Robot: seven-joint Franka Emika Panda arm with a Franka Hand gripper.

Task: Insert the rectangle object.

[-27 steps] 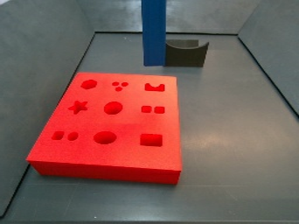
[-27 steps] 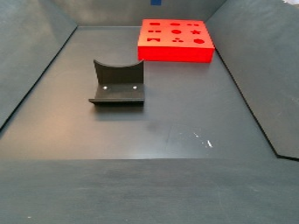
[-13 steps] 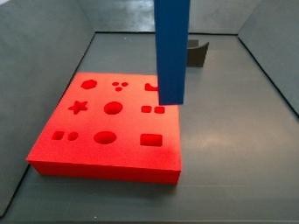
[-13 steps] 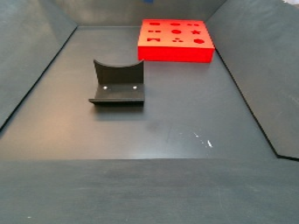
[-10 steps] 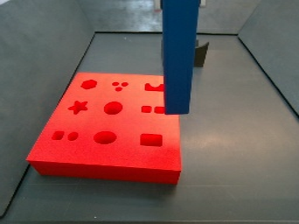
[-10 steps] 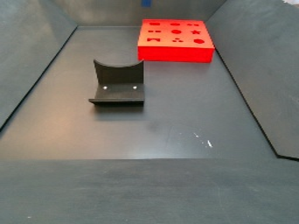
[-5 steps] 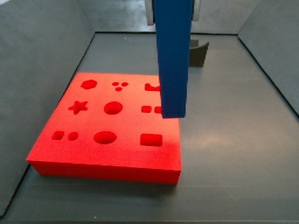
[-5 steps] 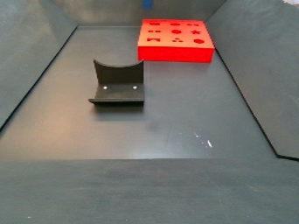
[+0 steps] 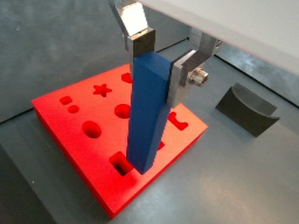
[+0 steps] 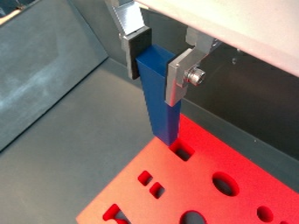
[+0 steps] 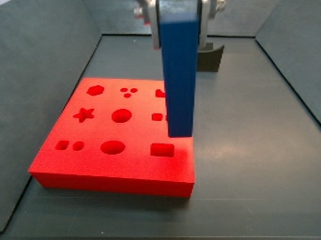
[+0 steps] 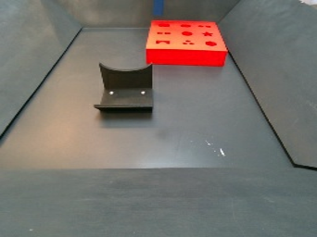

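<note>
The rectangle object, a tall plain blue bar (image 11: 179,75), hangs upright over the near right part of the red board (image 11: 88,141). My gripper (image 11: 179,11) is shut on the bar's upper end. In both wrist views the silver fingers (image 9: 184,77) (image 10: 181,77) clamp the bar (image 9: 146,114) (image 10: 158,96). The bar's lower end hovers just above the board (image 9: 82,131) (image 10: 198,188), close beside the rectangular hole (image 9: 121,162) (image 10: 184,153) (image 11: 162,149). Only a strip of the bar shows in a side view where the board (image 12: 186,51) lies far off.
The dark fixture (image 12: 124,88) (image 11: 208,56) (image 9: 246,109) stands on the grey floor away from the board. The board has several other shaped holes. Grey walls (image 11: 51,84) enclose the floor on the sides and back.
The bar has come lower toward the rectangular hole. My gripper has come into view at the top of the side view.
</note>
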